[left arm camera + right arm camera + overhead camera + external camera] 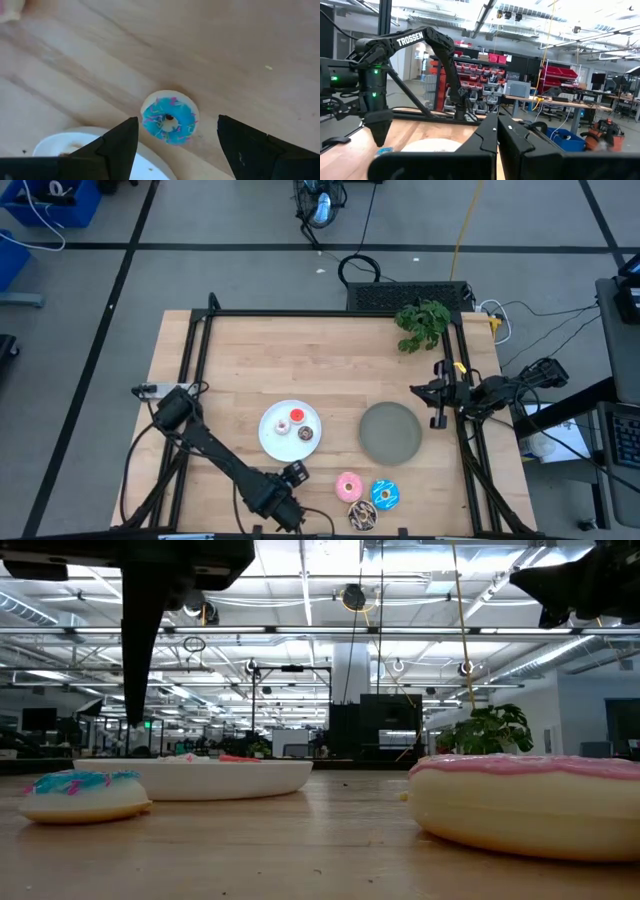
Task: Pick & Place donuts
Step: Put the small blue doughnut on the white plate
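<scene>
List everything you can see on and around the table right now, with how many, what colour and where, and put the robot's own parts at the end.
Table: one, light wood, dark frame.
White plate: one, centre-left, holding tiny donuts.
Tiny donuts: a red one, a brown one and a pale pink one show on the white plate; any others cannot be made out.
Grey plate: one, right of centre, nothing on it.
Pink donut: one, larger, near front edge.
Blue donuts: two, a larger one right of the pink one and a tiny sprinkled one under the left gripper.
Brown donut: one, at the front edge.
Green plant: one, back right corner.
Left gripper: open, over the blue sprinkled donut.
Right gripper: shut, waiting at the table's right edge.
</scene>
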You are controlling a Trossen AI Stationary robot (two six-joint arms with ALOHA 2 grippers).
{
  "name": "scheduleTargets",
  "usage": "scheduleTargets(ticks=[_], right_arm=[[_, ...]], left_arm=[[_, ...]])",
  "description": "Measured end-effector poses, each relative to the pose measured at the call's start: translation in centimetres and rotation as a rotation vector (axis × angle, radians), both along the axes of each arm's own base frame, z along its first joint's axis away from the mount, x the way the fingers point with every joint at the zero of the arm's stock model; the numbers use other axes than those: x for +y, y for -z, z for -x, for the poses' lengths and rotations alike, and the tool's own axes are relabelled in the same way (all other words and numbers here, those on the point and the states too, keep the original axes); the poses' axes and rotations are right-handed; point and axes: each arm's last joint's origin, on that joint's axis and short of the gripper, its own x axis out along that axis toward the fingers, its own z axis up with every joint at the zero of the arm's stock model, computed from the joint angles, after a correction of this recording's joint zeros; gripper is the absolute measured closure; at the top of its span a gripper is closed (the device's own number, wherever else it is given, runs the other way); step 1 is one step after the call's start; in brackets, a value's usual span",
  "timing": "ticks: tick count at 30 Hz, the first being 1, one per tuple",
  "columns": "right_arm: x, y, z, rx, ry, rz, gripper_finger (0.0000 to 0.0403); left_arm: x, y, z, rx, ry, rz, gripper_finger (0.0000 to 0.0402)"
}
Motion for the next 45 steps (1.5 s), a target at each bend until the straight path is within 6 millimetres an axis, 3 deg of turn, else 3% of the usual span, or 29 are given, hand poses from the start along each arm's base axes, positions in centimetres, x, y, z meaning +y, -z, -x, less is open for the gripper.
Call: scheduleTargets(ticks=[6, 17, 36, 45], right_arm=[[0.0, 0.1, 0.0, 0.003, -0.011, -0.035, 0.0403], [0.0, 0.3, -0.1, 0.027, -0.014, -0.038, 0.0403], [0.0, 0.4, -0.1, 0.033, -0.015, -0.038, 0.0403], [0.1, 0.4, -0.1, 0.038, -0.015, -0.036, 0.0403]], left_arm=[[0.5, 0.0, -0.4, 0.010, 0.114, -0.037, 0.0133], [2.0, 0.0, -1.6, 0.042, 0.114, 0.019, 0.0133], [1.8, 0.4, -1.3, 0.086, 0.123, 0.034, 0.0133], [3.0, 3.5, -0.4, 0.102, 0.149, -0.044, 0.0133]])
